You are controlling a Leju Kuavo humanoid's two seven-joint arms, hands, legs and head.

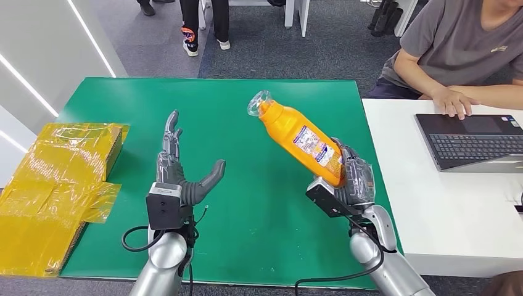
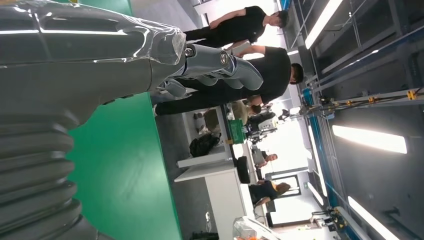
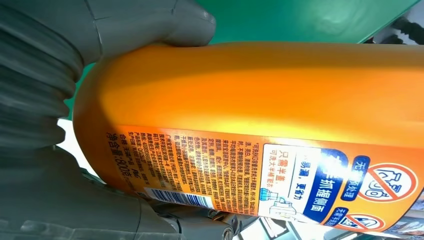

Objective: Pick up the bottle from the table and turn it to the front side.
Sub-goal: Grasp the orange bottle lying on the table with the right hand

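An orange bottle (image 1: pixel 302 139) with a clear cap and a printed label is lifted above the green table (image 1: pixel 247 203), tilted with its cap toward the far left. My right hand (image 1: pixel 351 179) grips its base end. In the right wrist view the bottle (image 3: pixel 260 105) looms close, its label with barcode and text facing the camera, and the thumb (image 3: pixel 150 20) presses its side. My left hand (image 1: pixel 182 169) hovers over the table to the left with fingers spread and nothing in it; the left wrist view catches its fingers (image 2: pixel 220 65) extended.
Cardboard covered with yellow tape lies at the table's left edge. A white desk (image 1: pixel 450 203) with a laptop (image 1: pixel 475 140) adjoins on the right, where a seated person (image 1: pixel 456 55) rests a hand. More people stand beyond the table.
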